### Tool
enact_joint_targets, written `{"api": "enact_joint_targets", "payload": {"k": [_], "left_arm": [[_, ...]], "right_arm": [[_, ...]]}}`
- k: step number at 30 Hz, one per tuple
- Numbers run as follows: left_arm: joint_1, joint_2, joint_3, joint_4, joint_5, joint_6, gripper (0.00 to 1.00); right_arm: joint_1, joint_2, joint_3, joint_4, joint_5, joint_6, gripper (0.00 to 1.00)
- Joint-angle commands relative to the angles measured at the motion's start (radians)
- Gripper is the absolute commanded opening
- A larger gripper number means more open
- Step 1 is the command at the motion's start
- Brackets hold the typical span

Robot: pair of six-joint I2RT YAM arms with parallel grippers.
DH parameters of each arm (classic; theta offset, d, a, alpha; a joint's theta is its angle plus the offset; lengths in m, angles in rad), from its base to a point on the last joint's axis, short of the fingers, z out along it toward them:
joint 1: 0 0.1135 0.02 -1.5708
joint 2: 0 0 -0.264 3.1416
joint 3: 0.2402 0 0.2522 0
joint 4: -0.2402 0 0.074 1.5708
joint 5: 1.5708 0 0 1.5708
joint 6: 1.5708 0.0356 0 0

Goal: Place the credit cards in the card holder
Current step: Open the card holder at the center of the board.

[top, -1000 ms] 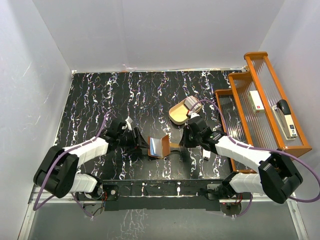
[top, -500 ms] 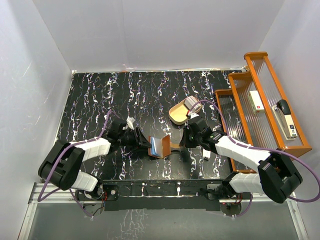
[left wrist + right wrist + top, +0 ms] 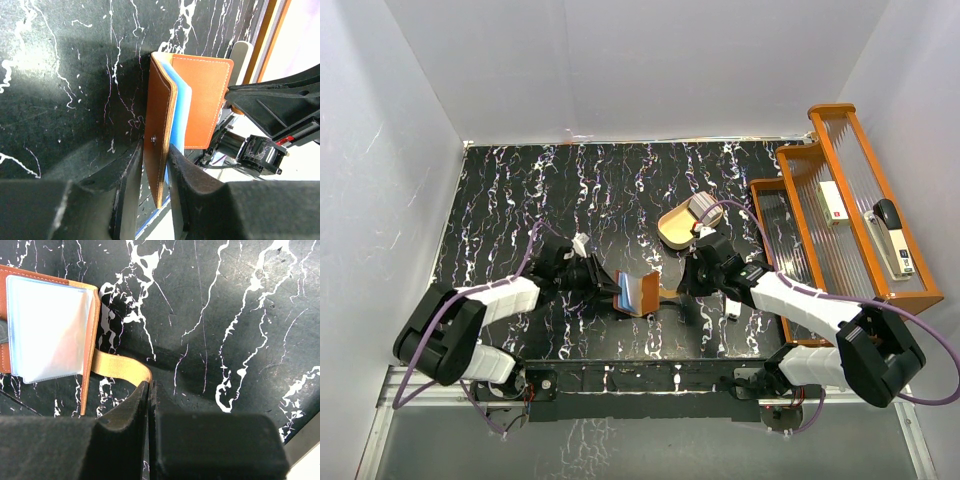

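Behind card holder [image 3: 640,292]: tan oval tray [image 3: 670,226] (orange rack [image 3: 832,108] at right).

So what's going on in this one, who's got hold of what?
Both arms are working on the card holder, which stands partly open on its edge on the black marbled table. The left pincer has one leather flap between its still part-open fingers. The right pincer, shut tight, pinches the end of the tan elastic strap coming off the other flap. Neither pincer has anything else, so this looks like steadying and opening the holder, not loading it.
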Motion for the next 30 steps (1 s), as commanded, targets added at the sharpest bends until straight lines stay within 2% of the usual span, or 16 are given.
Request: {"api": "enact_joint_targets", "payload": {"k": [1, 4, 8, 13, 18, 25, 26, 30], "left_arm": [[0.000, -0.091, -0.004, -0.080, -0.030, 0.013, 0.24], [0.000, -0.130, -0.011, -0.108, -0.045, 0.014, 0.37], [0.000, -0.167, -0.016, -0.101, -0.048, 0.007, 0.47], [0.000, -0.117, 0.009, -0.083, -0.034, 0.020, 0.50], [0.000, -0.043, 0.027, -0.055, -0.008, 0.028, 0.38], [-0.002, -0.061, 0.015, -0.037, 0.005, 0.012, 0.00], [-0.003, -0.073, 0.009, -0.035, 0.006, 0.009, 0.00], [-0.014, -0.134, 0.008, -0.107, -0.037, 0.006, 0.00]], "right_arm": [[-0.003, -0.041, 0.024, 0.036, -0.026, -0.019, 0.00], [-0.004, -0.045, 0.026, 0.042, -0.043, -0.024, 0.00], [-0.003, -0.037, 0.034, 0.045, -0.051, -0.030, 0.00], [-0.003, -0.021, 0.046, 0.049, -0.070, -0.034, 0.00], [-0.004, -0.005, 0.057, 0.045, -0.066, -0.042, 0.00], [-0.004, 0.031, 0.059, 0.031, -0.036, -0.052, 0.00], [-0.003, 0.034, 0.066, 0.021, -0.031, -0.050, 0.00], [-0.004, 0.014, 0.129, -0.090, -0.006, -0.014, 0.20]]}}
